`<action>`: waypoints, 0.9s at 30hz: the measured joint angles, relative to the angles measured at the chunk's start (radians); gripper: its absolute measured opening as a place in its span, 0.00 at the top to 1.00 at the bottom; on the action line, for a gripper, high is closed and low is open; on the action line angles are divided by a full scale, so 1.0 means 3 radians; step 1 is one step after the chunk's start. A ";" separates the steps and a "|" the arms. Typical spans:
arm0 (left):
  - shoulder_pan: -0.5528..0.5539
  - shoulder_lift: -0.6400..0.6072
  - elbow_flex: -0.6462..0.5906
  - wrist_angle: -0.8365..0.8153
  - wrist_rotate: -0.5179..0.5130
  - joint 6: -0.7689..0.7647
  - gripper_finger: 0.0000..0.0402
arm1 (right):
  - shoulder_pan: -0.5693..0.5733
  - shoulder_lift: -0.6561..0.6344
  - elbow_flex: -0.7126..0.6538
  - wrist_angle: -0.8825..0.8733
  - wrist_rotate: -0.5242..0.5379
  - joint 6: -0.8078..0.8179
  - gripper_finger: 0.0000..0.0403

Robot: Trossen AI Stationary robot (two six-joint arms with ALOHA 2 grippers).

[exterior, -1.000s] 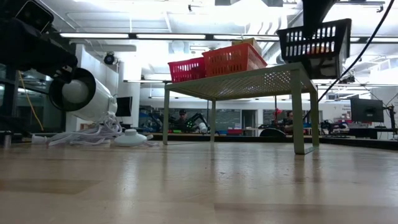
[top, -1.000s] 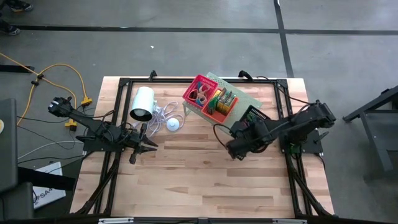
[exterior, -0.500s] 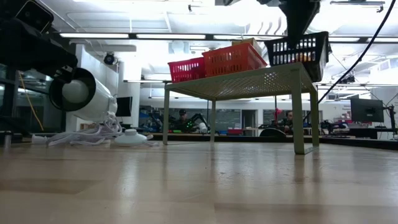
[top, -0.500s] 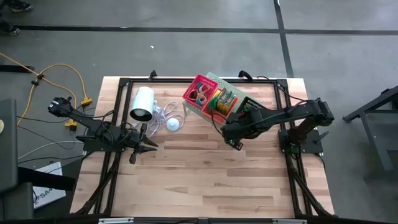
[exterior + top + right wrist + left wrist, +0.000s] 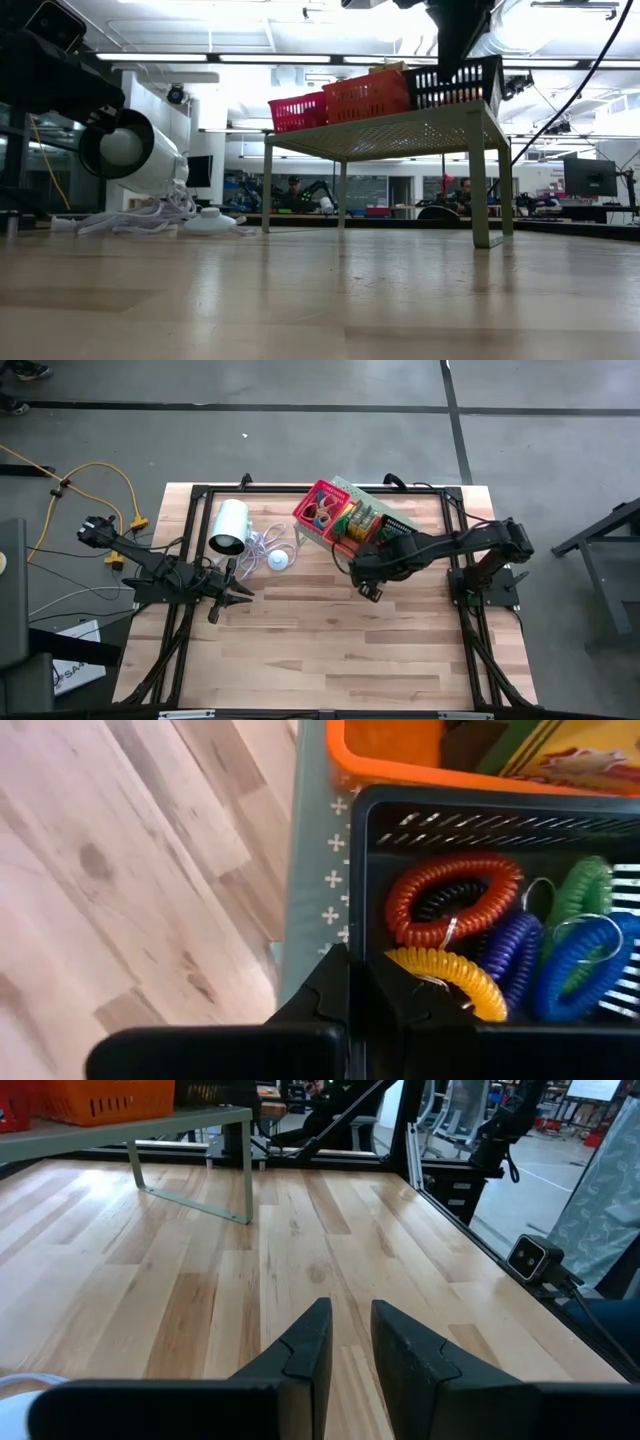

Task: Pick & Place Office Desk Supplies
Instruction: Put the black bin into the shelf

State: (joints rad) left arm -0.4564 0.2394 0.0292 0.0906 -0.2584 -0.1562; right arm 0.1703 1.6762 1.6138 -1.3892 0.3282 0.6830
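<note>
A black mesh basket (image 5: 450,810) holds several coiled loops, orange, yellow, purple, blue and green. Its bottom rests on the pale green shelf (image 5: 400,128), beside the orange basket (image 5: 365,95) and the red basket (image 5: 300,110). My right gripper (image 5: 355,995) is shut on the black basket, coming from above (image 5: 455,35). In the high view the black basket (image 5: 395,532) is at the shelf's right end. My left gripper (image 5: 350,1345) waits slightly open, low over the bare table on the left (image 5: 235,592). My right gripper pinches the black basket's side wall (image 5: 366,935) at its top rim, one finger inside the basket and one outside. The fingers come from above, pointing down. The basket is upright and its bottom is on the shelf top (image 5: 455,105).
A white cylinder (image 5: 228,527) lies on the far left of the table with its coiled cord and a round white puck (image 5: 278,560). The shelf stands on thin legs (image 5: 480,190) with open room under it. Bare wood fills the table's near half (image 5: 320,650).
My right gripper has carried the black basket toward the table's left and far side, over the shelf, and down. The basket was clear above the shelf's right end; now it sits on the shelf against the orange basket. The gripper stays shut.
</note>
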 joint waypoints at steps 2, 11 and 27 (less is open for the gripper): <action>0.0000 0.0000 0.0000 0.0000 0.0000 0.0000 0.83 | -0.0025 -0.0001 0.0000 0.0020 -0.0026 0.0012 0.99; 0.0000 0.0000 0.0000 0.0000 0.0000 0.0000 0.83 | -0.0027 -0.0001 0.0000 0.0084 -0.0038 0.0149 0.99; 0.0000 0.0000 0.0000 0.0000 0.0000 0.0000 0.83 | -0.0014 -0.0049 -0.0001 0.0019 -0.0009 0.0237 0.93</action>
State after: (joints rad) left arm -0.4563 0.2394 0.0292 0.0906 -0.2584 -0.1562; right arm 0.1662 1.6615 1.6135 -1.3835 0.3256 0.7540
